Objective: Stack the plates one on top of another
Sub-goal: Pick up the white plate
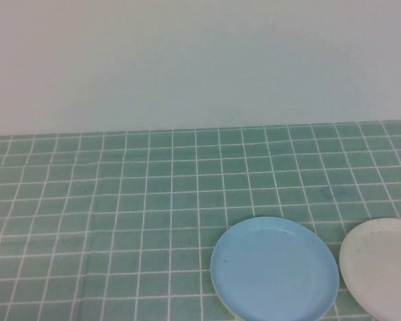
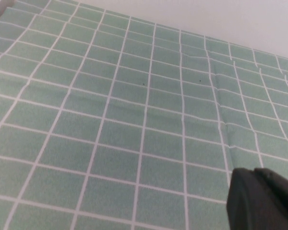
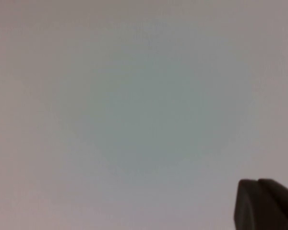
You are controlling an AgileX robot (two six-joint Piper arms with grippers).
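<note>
It looks like a plain test room: a desk under a green checked plastic cloth (image 1: pixel 120 200), with a bare white wall (image 1: pixel 200 60) behind the desk.

— What gets cut off in the high view?
— The light blue plate (image 1: pixel 275 269) loses its near rim at the bottom edge; the white plate (image 1: pixel 382 263) runs off the right and bottom edges.
— And the grippers?
— Each wrist view catches only a dark corner: left gripper (image 2: pixel 262 200), right gripper (image 3: pixel 265 205).
</note>
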